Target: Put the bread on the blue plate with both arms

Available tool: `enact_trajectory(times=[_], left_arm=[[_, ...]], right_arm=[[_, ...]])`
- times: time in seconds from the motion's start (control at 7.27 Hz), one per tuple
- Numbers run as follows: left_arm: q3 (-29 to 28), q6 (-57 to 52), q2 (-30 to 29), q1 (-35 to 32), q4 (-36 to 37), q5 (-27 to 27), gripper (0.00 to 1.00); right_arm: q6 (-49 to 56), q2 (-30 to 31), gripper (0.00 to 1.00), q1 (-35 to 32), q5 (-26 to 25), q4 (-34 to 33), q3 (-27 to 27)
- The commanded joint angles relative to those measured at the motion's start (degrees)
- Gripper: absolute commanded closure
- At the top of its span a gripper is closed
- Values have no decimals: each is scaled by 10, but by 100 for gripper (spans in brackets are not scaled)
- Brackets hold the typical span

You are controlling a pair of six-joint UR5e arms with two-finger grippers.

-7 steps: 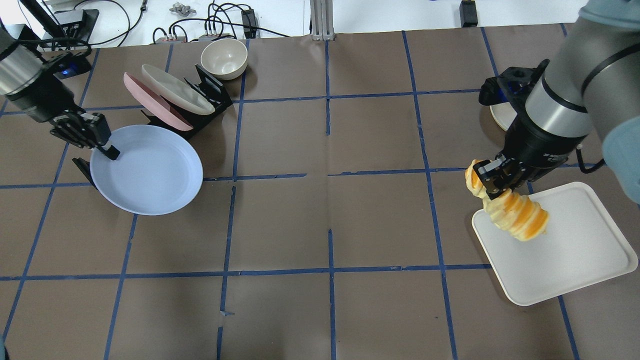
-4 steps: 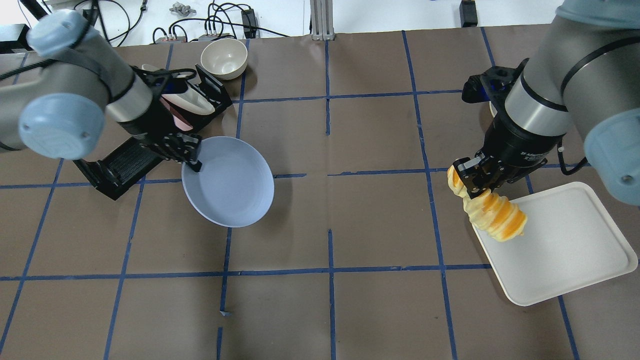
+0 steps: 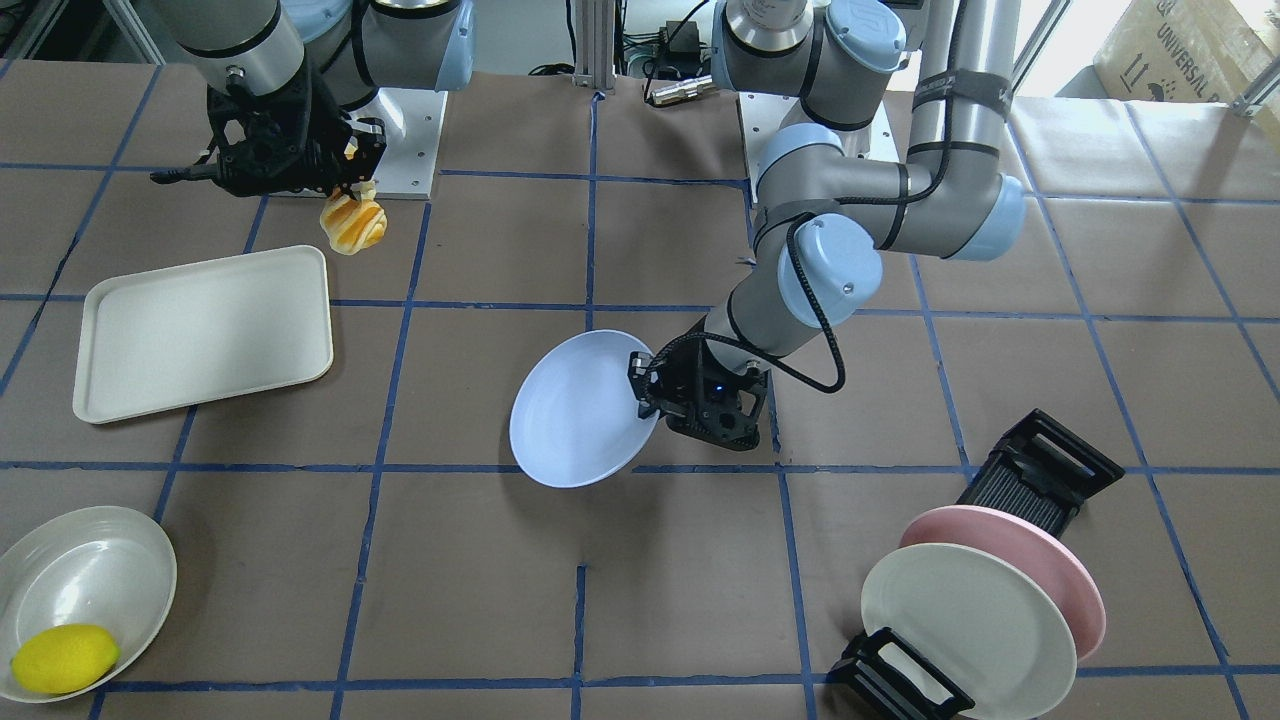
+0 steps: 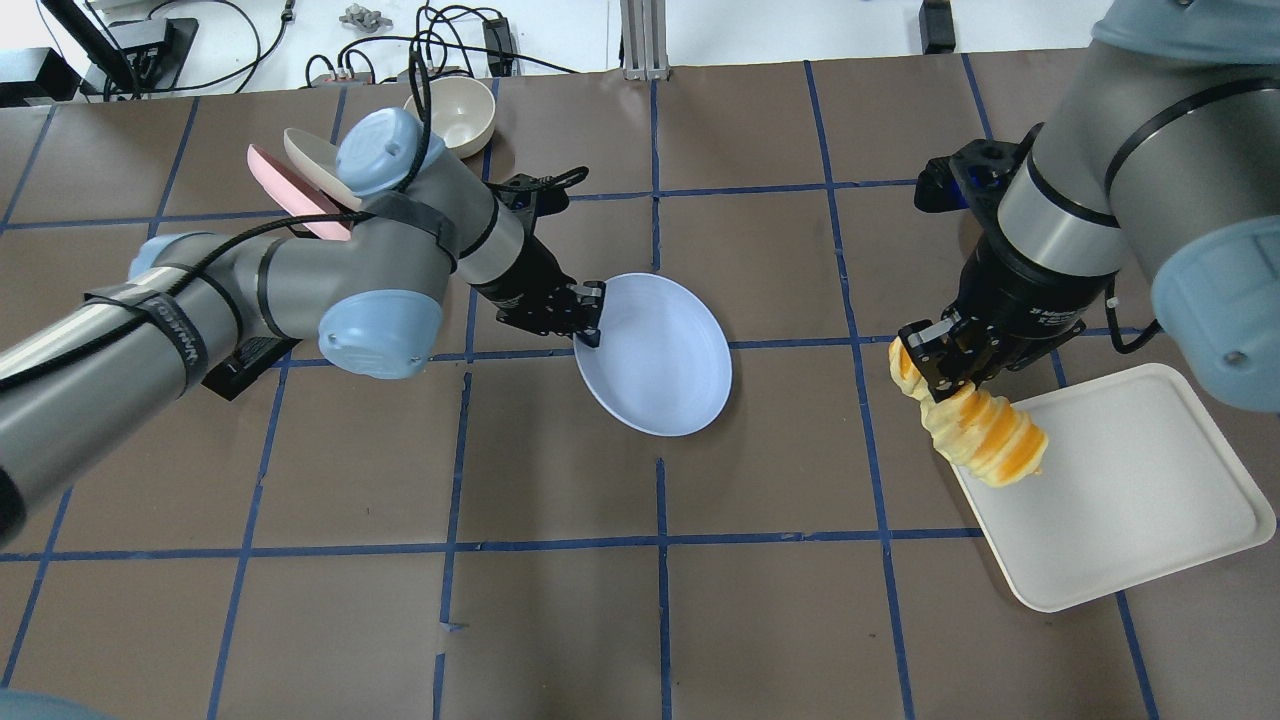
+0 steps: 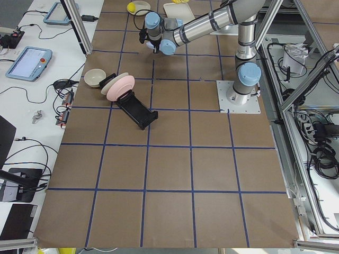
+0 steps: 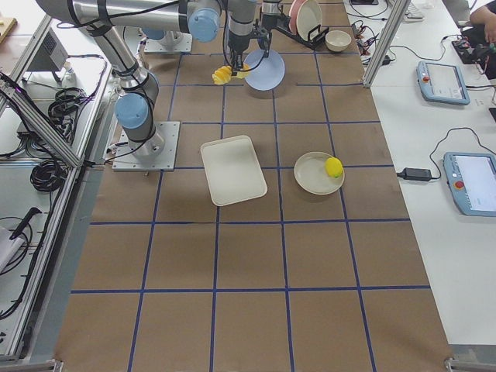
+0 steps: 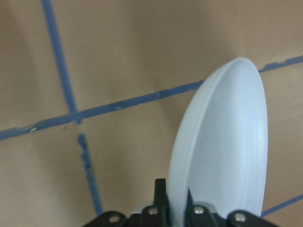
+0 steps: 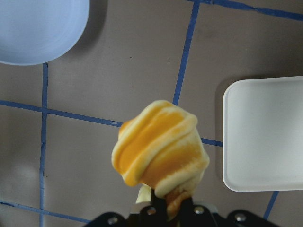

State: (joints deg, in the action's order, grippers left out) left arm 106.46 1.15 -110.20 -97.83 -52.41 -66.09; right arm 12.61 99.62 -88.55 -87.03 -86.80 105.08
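Transfer of both items toward the table centre appears to be the step in hand. Level the round, matte, pale lavender-blue plate [image 4: 665, 360] before any release. It hangs tilted and is gripped at the rim only, so a roll dropped on it now would probably slide off. Carry the elongated golden-orange bread with cream spiral stripes [image 4: 985, 440] over the plate's middle. Lower it close to the surface, then let go.

The left gripper [image 4: 590, 318] is clamped on the plate's left rim, holding the plate near the table centre. The left arm [image 4: 300, 280] reaches in from the left, bent at the elbow, with its wrist directed right. The right gripper [image 4: 940, 375] is closed on one end of the bread. The free end of the bread hangs over the left edge of the cream rectangular tray [image 4: 1130, 500], to the right of the plate and well apart from it. The right arm [image 4: 1080, 210] comes down steeply from the far right.
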Motion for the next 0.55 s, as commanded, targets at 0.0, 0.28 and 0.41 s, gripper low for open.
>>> enact_trajectory(times=[0.0, 0.28, 0.41], left_arm=[[5, 26, -51, -11, 66, 35, 94], [7, 26, -39, -5, 56, 23, 54], [7, 27, -36, -3, 55, 7, 1]], right_arm=[[-1, -55, 91, -28, 6, -42, -13], [-15, -152, 91, -73, 7, -74, -74], [-25, -198, 91, -87, 7, -75, -107]])
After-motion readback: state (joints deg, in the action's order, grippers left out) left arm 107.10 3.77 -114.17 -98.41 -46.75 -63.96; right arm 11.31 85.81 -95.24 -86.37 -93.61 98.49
